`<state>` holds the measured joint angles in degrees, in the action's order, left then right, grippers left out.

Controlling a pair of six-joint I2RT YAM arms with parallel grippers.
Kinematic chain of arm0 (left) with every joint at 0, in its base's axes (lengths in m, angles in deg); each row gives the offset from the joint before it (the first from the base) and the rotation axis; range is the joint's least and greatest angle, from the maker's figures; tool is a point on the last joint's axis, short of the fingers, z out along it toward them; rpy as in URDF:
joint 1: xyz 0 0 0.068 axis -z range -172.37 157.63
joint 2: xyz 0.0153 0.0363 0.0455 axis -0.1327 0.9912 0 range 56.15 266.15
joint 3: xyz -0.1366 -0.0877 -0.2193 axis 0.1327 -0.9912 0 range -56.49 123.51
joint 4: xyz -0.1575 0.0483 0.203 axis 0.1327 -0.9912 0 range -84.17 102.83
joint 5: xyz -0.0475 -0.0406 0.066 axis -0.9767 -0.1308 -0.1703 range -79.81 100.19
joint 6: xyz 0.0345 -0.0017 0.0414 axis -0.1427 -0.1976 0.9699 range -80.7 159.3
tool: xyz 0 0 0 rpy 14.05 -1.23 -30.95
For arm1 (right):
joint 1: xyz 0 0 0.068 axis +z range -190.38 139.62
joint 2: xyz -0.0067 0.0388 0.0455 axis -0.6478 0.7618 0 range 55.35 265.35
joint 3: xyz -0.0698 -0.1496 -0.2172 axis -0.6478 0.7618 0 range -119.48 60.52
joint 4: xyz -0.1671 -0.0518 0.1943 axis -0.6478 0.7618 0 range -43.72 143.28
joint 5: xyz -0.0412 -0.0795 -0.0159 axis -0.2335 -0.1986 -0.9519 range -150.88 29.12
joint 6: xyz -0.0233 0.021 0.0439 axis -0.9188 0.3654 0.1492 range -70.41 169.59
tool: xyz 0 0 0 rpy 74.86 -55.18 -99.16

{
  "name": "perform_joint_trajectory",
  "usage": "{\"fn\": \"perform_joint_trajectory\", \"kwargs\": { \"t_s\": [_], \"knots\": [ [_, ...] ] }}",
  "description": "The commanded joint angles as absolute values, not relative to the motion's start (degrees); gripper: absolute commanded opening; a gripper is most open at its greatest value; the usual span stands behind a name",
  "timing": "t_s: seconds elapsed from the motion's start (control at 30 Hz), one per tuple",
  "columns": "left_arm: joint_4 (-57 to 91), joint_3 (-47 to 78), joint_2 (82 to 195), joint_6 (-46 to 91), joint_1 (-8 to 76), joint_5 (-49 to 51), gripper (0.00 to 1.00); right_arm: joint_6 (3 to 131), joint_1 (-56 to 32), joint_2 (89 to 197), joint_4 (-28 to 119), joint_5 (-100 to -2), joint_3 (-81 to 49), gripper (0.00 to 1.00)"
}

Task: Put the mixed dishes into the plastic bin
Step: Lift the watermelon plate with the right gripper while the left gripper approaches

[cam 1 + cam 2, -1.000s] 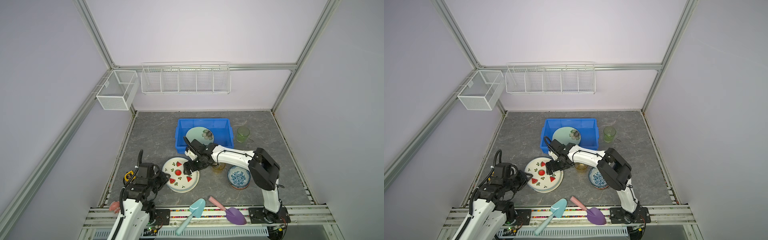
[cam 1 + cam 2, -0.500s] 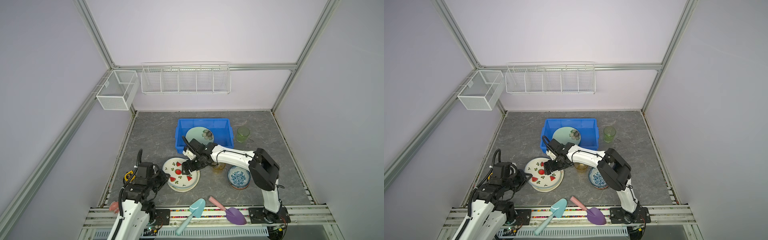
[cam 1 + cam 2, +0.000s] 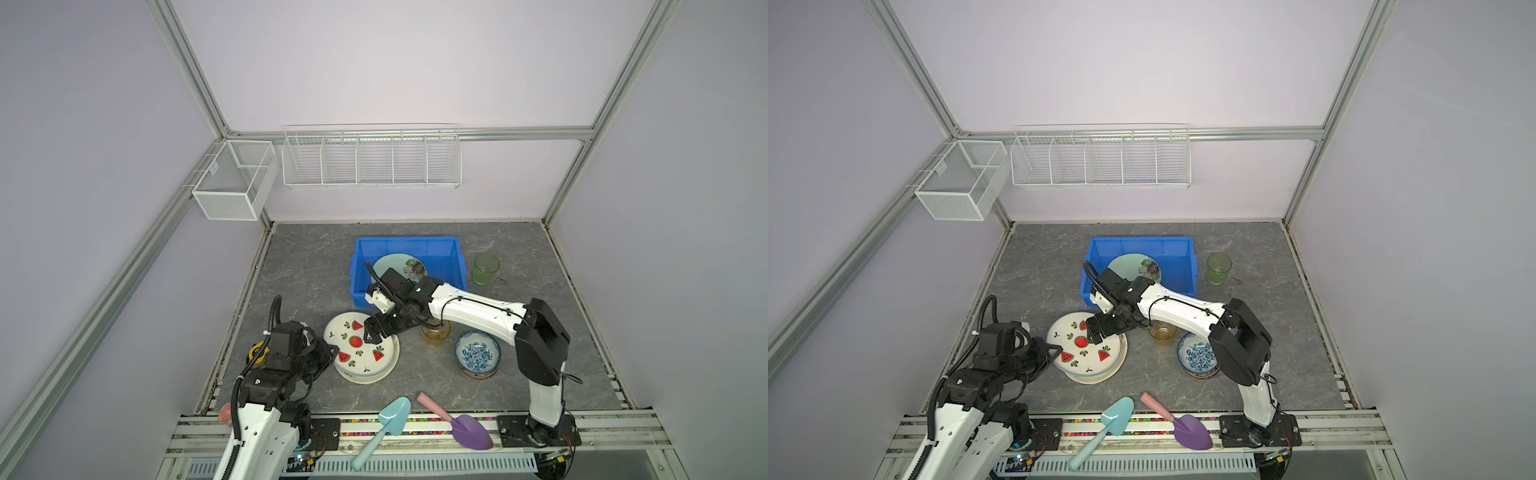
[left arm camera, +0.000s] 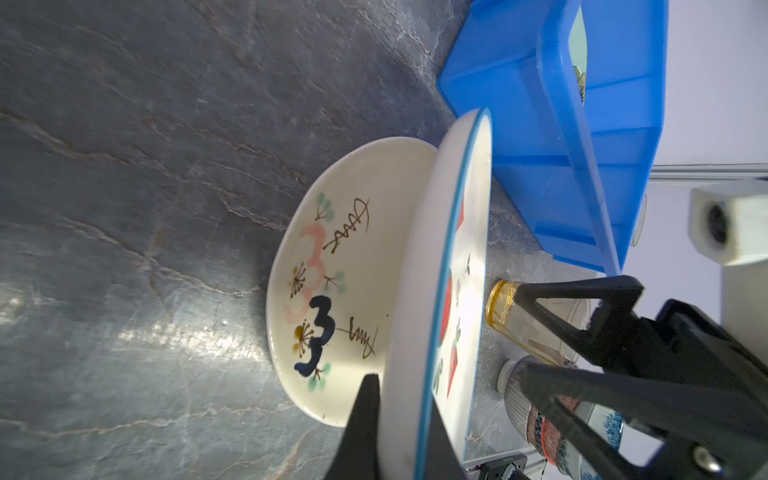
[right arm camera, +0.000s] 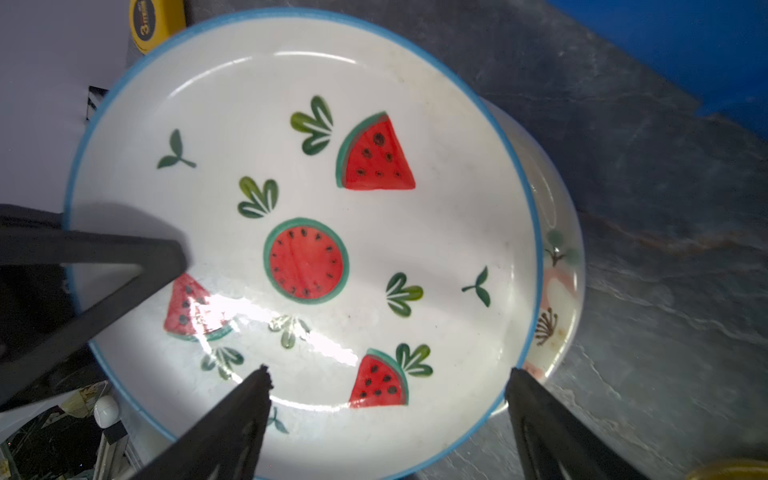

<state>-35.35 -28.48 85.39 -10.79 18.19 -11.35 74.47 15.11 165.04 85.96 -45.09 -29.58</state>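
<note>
Bright, even light; glare streaks the watermelon plate (close edges blur).

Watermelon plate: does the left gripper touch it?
Touching. In the left wrist view the left gripper is shut on the rim of the watermelon plate, one finger against each side.

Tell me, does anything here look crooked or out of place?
Yes. The watermelon plate is tilted: the left gripper pinches its rim, with that edge raised off the cream plate beneath. The teal shovel and purple shovel also lie half over the front rail.
</note>
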Motion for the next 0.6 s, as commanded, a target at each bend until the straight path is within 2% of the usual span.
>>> {"fn": "perform_joint_trajectory", "kwargs": {
  "t_s": [0.0, 0.4, 0.57],
  "knots": [
    [-32.88, -24.46, 84.51, -9.35, 18.44, -15.04, 0.00, 72.82, 12.94, 159.13, 89.42, -43.79, -30.72, 0.91],
    [-19.08, -21.92, 85.01, -9.24, 18.42, -28.84, 0.00, 73.88, 1.68, 146.13, 90.36, -31.62, -24.85, 0.92],
    [-10.36, -21.07, 87.95, -10.30, 18.42, -33.46, 0.00, 75.58, -3.87, 141.73, 88.21, -26.54, -19.66, 0.96]
  ]
}}
